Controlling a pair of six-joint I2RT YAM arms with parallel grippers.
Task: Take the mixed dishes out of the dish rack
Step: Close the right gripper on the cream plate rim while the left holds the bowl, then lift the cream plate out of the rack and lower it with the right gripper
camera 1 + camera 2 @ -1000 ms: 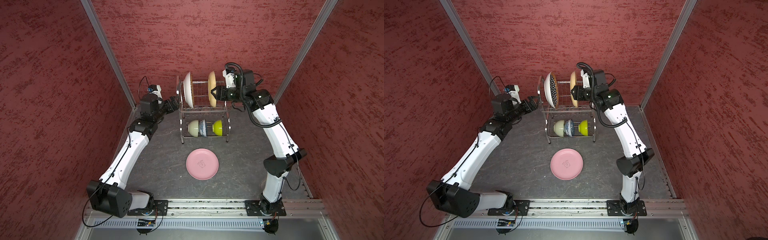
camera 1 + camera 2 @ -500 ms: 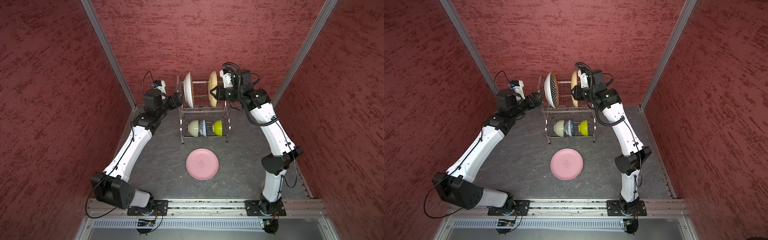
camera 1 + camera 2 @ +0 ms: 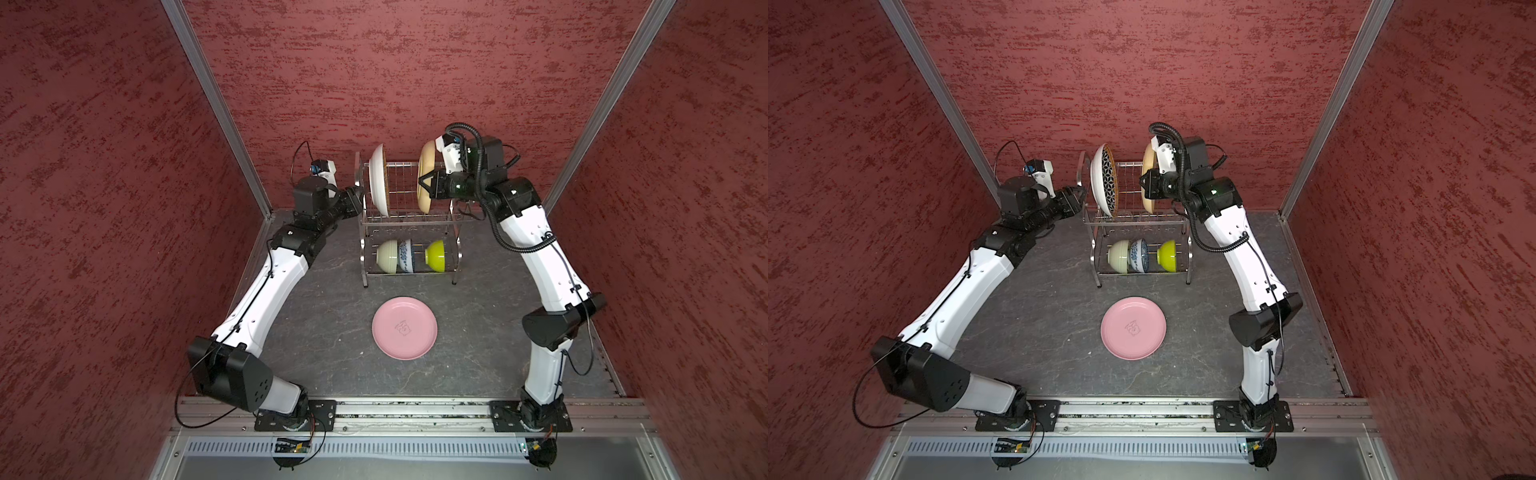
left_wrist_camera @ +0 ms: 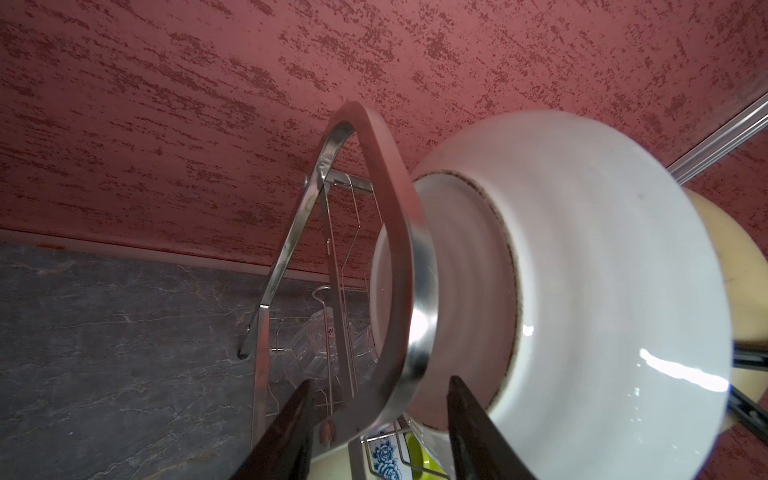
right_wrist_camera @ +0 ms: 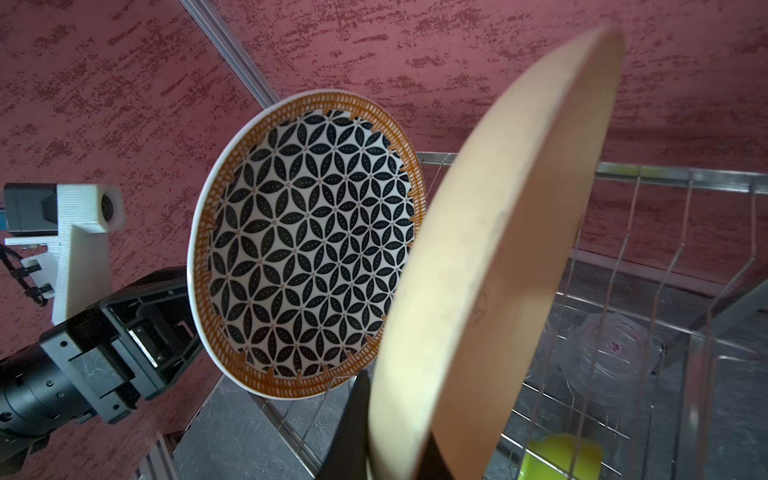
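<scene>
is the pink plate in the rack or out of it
Out. The pink plate lies flat on the table in front of the dish rack, apart from it.

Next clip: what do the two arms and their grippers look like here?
The left arm and right arm have white shell links, black joint housings and black base plates on a metal rail. A ribbed black conduit loops along the right arm. Each wrist carries a white camera mount. The left gripper and right gripper have dark, tapering fingers.
</scene>
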